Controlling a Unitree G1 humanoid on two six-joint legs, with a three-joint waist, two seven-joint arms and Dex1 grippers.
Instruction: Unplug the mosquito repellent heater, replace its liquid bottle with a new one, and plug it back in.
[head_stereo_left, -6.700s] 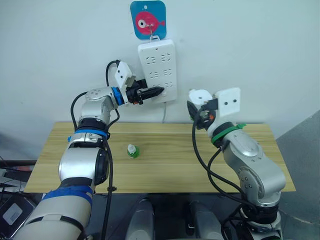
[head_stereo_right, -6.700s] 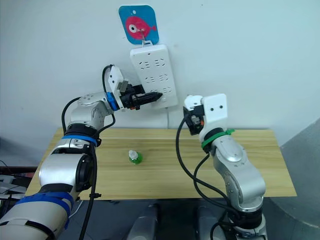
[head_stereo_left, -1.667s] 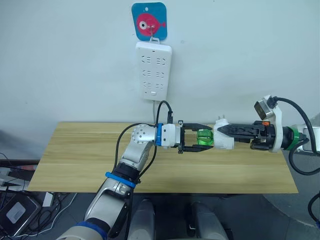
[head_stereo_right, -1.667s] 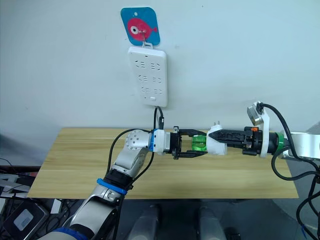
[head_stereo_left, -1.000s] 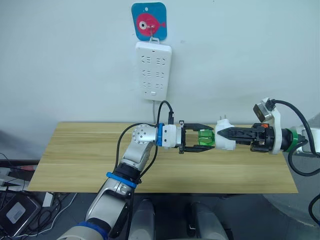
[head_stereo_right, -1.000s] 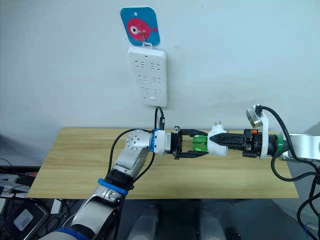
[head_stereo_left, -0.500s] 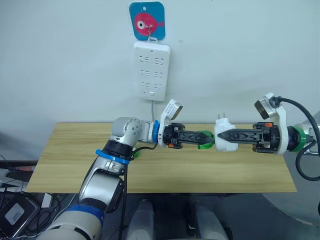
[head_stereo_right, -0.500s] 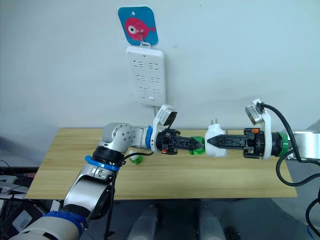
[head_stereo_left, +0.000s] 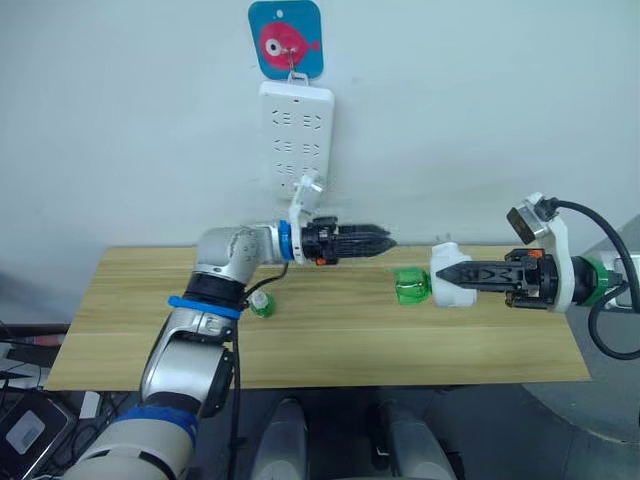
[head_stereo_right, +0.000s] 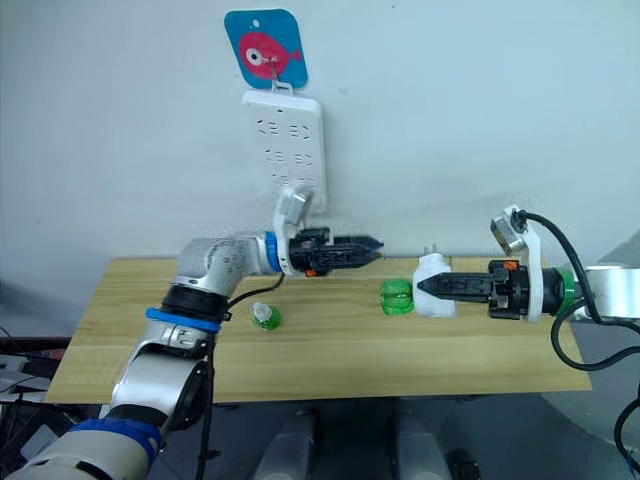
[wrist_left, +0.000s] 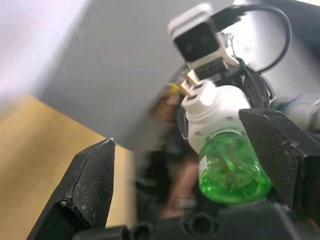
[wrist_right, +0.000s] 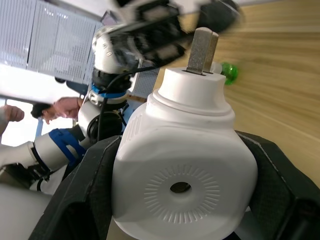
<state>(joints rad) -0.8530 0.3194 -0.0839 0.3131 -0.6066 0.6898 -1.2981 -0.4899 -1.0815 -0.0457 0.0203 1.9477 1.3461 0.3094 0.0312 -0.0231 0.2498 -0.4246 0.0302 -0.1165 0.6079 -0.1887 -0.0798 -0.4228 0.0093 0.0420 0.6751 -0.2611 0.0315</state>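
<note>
Two grippers are up over the table (head_stereo_left: 320, 345). My right gripper (head_stereo_left: 447, 273) squeezes the mosquito repellent heater (head_stereo_left: 452, 277) on the right side, held sideways, its green bottle (head_stereo_left: 410, 285) pointing left at my other arm. My left gripper (head_stereo_left: 388, 240) has its fingers spread and holds nothing, just left of the bottle and a bit farther back. It is the nearer one to take the bottle. A second bottle (head_stereo_left: 261, 304) sits on the table at the left

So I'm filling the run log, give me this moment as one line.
right gripper: shut on heater | green bottle: screwed into heater | left gripper: open, apart from bottle | second bottle: on table
</note>
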